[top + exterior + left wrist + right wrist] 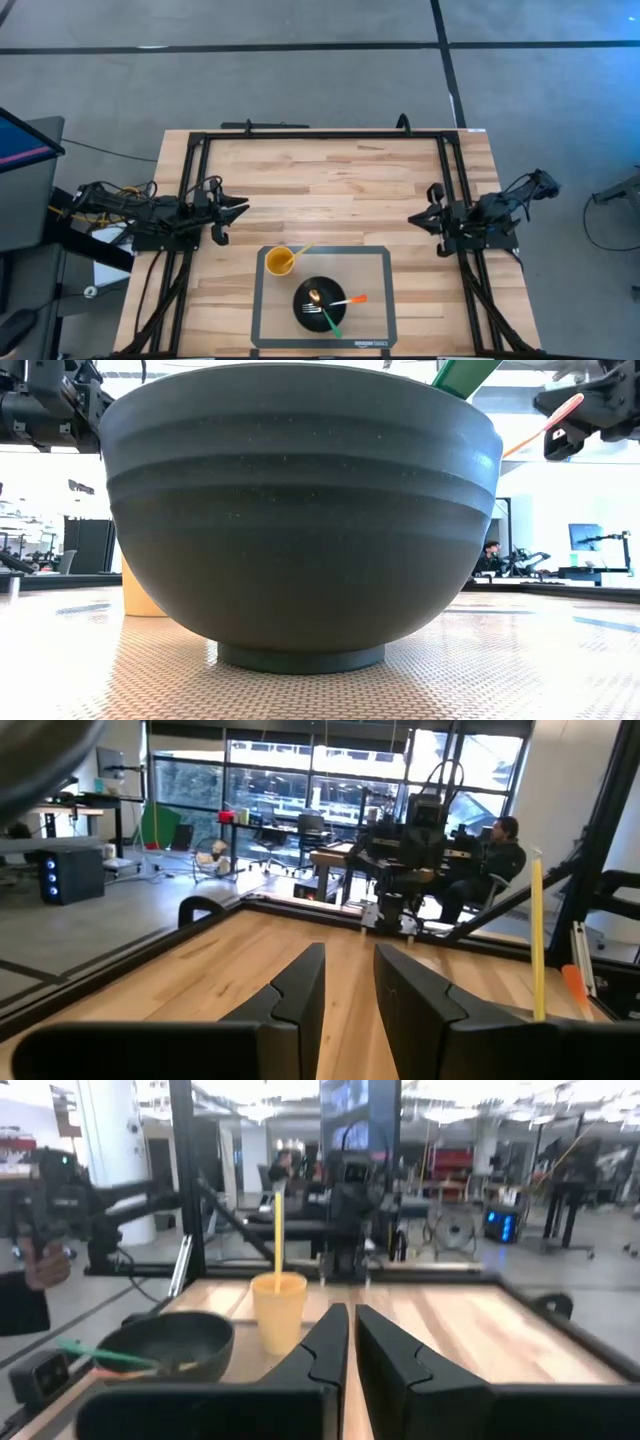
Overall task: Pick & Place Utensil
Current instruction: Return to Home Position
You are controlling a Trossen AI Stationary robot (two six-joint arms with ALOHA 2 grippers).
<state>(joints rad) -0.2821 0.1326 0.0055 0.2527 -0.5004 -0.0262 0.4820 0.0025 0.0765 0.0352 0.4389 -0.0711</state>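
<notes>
1. Low view, frame centre: the black bowl point(300, 510) fills the foreground, standing on the grey-beige mat point(100, 680). A green-handled utensil point(465, 375) and an orange-handled utensil point(545, 420) project above its upper right rim.
2. Behind the bowl, at its left edge: the yellow cup point(140, 595), upright on the mat.
3. High view, lower centre: the cup stands just beside the bowl, at its upper left. The yellow straw point(301, 250) sits in the cup, leaning toward the upper right.
4. Left gripper point(240, 210): centre left, over the bare wooden table point(330, 170), well apart from the mat. Fingers slightly apart, holding nothing.
5. Right gripper point(412, 219): centre right, also clear of the mat. Fingers together, holding nothing.
</notes>
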